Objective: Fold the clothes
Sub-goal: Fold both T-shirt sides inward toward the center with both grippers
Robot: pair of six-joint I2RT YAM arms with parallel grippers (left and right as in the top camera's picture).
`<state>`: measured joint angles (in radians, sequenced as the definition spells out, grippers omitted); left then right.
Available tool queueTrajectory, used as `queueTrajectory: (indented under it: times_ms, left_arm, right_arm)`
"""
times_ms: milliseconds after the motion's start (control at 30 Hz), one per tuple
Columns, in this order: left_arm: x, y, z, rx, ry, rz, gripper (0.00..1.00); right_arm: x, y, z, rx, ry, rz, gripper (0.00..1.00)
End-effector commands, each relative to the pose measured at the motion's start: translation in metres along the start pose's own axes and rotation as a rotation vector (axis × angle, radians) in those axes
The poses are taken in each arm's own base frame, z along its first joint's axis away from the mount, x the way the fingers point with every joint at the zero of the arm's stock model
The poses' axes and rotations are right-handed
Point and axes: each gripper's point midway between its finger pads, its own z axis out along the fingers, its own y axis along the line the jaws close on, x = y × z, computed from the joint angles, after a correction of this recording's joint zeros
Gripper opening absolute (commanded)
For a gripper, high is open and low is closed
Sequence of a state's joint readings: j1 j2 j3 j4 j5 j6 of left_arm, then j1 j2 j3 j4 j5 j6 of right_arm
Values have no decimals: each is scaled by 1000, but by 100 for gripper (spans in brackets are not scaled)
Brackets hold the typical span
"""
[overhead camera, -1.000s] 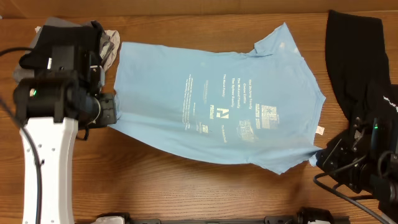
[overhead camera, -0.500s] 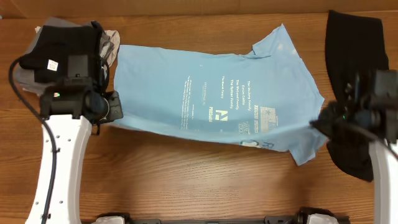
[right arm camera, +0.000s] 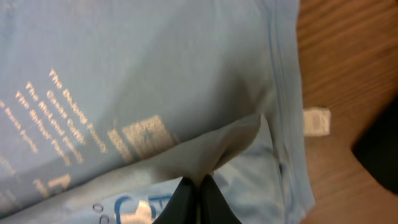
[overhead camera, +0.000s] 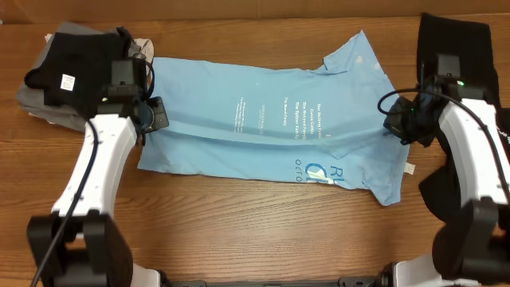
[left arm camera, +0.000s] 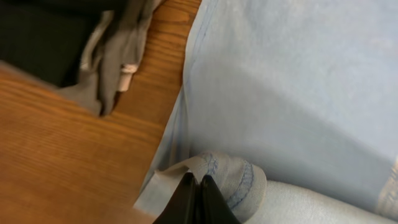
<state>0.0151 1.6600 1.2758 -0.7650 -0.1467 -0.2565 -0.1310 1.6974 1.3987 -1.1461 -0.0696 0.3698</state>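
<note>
The clothes' light blue T-shirt (overhead camera: 271, 96) lies spread across the middle of the table, white print facing up. Its near edge is lifted and doubled toward the far side, so a strip of the underside with blue lettering (overhead camera: 319, 171) shows. My left gripper (overhead camera: 156, 119) is shut on the shirt's left hem (left arm camera: 230, 177), its fingertips (left arm camera: 200, 186) pressed together on the cloth. My right gripper (overhead camera: 392, 123) is shut on the raised fold (right arm camera: 236, 140) at the shirt's right side. A black garment (overhead camera: 456, 48) lies at the far right, under the right arm.
A pile of dark and grey clothes (overhead camera: 76, 72) sits at the far left corner, close beside the left gripper. A small white tag (overhead camera: 410, 168) sticks out from the shirt's right edge. Bare wood runs along the near side of the table (overhead camera: 255, 231).
Both grippers have moved toward the far side with the shirt's near edge, folding it over the body. The blue lettering on the underside now shows.
</note>
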Motion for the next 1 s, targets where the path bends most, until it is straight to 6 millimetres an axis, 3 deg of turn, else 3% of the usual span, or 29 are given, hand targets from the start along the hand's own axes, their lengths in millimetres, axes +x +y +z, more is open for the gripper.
queueTrajectory:
  times_ms: [0,133,233,333,367,400,467,533,700,967]
  left_arm:
    - [0,1,28,-26,21,-12,4]
    - [-2,-3,52,-27,24,-12,4]
    - [-2,-5,63,-27,25,-12,10]
    - [-4,-6,65,-26,20,-12,40]
    - [-5,-6,65,-24,15,-9,49]
    - [-6,-6,65,-23,11,-3,58]
    - [-8,-7,64,-21,4,16,75]
    - [-12,-7,60,-20,0,40,82]
    - [-34,-12,25,6,7,63,92]
    - [-92,-57,-89,264,-74,192,100]
  right_arm:
    - [-11,-3,21,21,3,-6,4]
    - [-19,-1,38,20,1,-24,4]
    - [-21,0,43,20,2,-33,5]
    - [-22,0,43,18,-2,-38,25]
    - [-23,0,43,18,-3,-38,43]
    - [-23,1,43,16,-5,-38,54]
    - [-24,1,43,15,-9,-38,62]
    - [-26,3,40,9,-14,-39,63]
    - [-35,26,11,-96,-43,-119,65]
    - [-51,71,-86,-248,-129,-301,78]
